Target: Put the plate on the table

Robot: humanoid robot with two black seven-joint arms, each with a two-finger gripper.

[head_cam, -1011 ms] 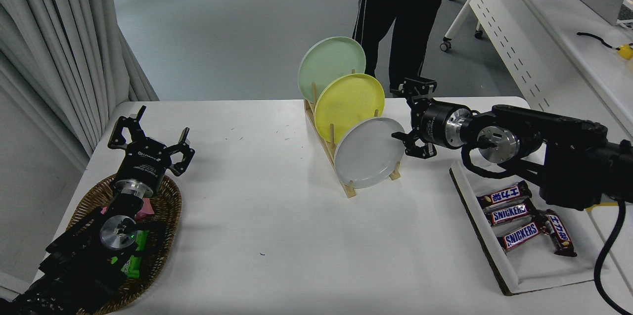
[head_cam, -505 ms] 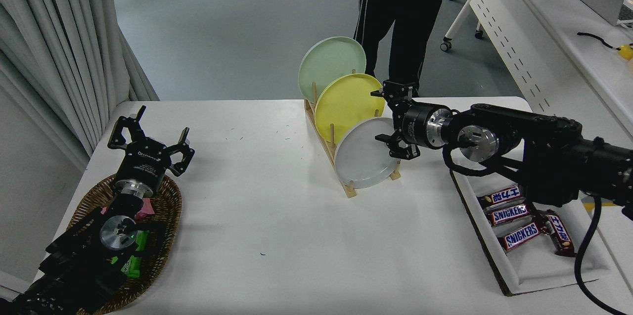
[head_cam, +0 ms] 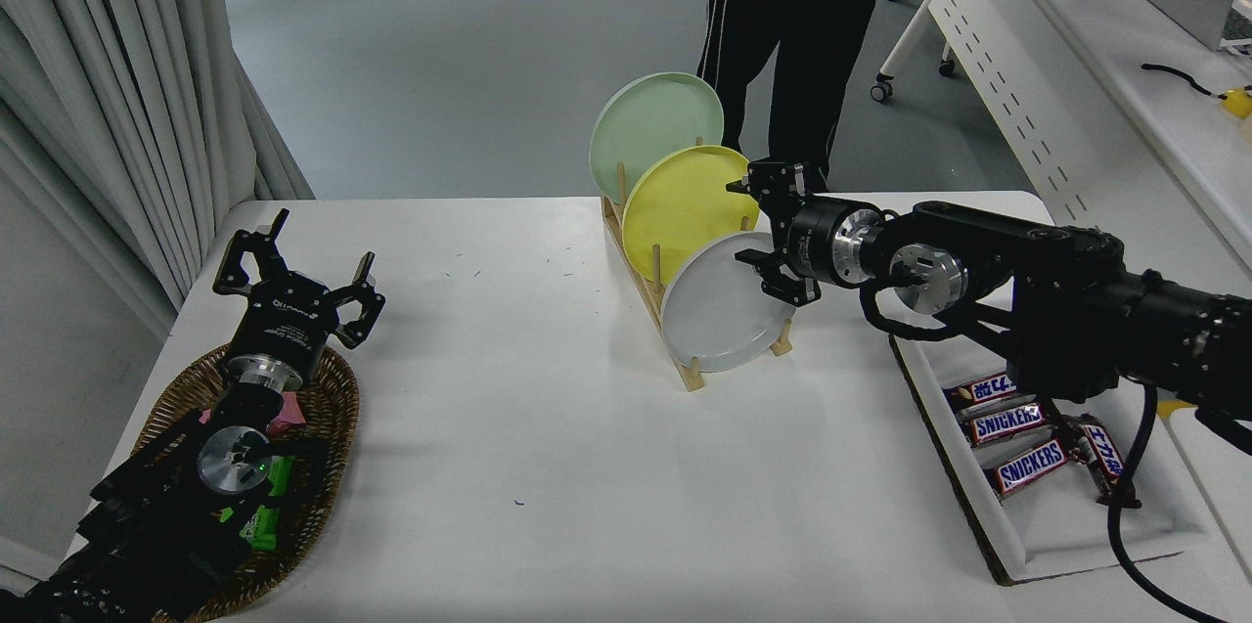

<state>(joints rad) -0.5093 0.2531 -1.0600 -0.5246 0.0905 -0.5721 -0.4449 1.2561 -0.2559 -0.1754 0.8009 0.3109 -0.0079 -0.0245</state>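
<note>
The light-grey plate stands on edge in the front slot of a wooden rack on the white table. A yellow plate and a pale green plate stand behind it. My right gripper is open, its fingers spread over the grey plate's upper right rim, one above near the yellow plate and one over the grey plate's face. My left gripper is open and parked at the lower left above a wicker basket.
A wicker basket with snack packets lies under the left arm. A white tray of chocolate bars sits at the right. A person in black stands behind the table. A white desk stands at the far right.
My right arm has moved left from beside the rack, bringing the open gripper onto the grey plate's upper right rim. The plates and the left arm have not moved.
</note>
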